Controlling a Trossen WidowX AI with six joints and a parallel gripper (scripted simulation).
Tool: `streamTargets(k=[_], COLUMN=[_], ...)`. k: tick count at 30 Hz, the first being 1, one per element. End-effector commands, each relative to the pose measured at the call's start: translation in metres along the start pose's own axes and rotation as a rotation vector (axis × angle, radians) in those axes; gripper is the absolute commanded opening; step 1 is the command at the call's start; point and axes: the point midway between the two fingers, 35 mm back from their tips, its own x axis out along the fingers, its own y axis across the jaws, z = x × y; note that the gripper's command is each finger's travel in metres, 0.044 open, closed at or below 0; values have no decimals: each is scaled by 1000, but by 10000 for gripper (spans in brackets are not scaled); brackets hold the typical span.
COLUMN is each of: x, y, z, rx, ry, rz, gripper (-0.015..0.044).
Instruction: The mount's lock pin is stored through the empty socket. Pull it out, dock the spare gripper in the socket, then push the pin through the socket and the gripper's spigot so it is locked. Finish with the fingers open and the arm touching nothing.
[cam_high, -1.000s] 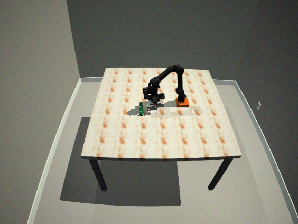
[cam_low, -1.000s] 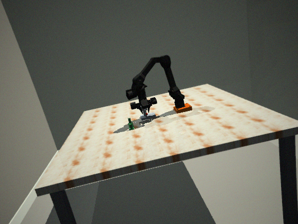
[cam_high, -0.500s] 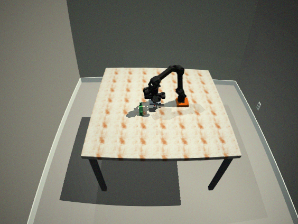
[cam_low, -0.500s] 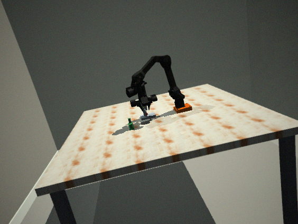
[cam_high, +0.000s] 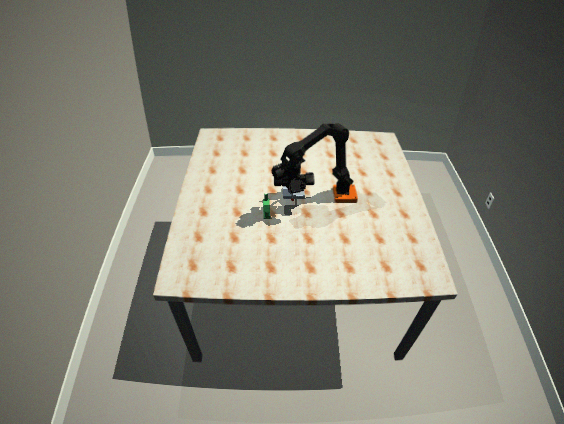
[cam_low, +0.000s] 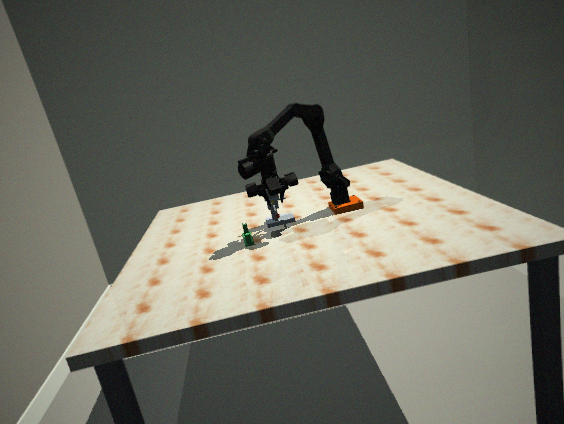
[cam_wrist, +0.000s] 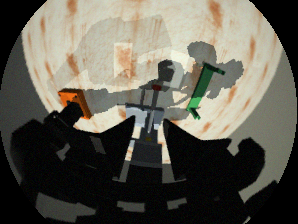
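My gripper (cam_low: 275, 202) (cam_wrist: 149, 119) is partly open above the mount. Its fingertips stand on either side of narrow grey parts; no grip on them shows. The mount's pale blue-grey base (cam_high: 287, 193) (cam_low: 288, 219) (cam_wrist: 134, 113) lies on the table below the fingers. A small red end (cam_wrist: 156, 87), probably the lock pin's, shows low at the mount, beyond the fingertips. How the pin sits in the socket cannot be made out. A green upright piece (cam_high: 266, 207) (cam_low: 248, 238) (cam_wrist: 201, 90), perhaps the spare gripper, stands apart beside the mount.
The arm's orange base (cam_high: 346, 194) (cam_low: 350, 204) (cam_wrist: 82, 103) stands on the patterned table (cam_high: 240, 250) (cam_low: 210, 300), to the right of the mount in the top and exterior views. Arm shadows lie around the mount and the green piece.
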Motion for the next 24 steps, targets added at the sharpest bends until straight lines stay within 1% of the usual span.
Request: streamTargets(k=[1,12,13,21,24], x=[-10,-33,-26,-26,-26], y=[0,2,2,2,2], z=[4,13,9,9,9], rx=[0,-4,-5,-5,-5], ry=[-1,5,7,7,7], rz=[0,-1,-1,-1,-1], gripper=[200,200,226,436,440])
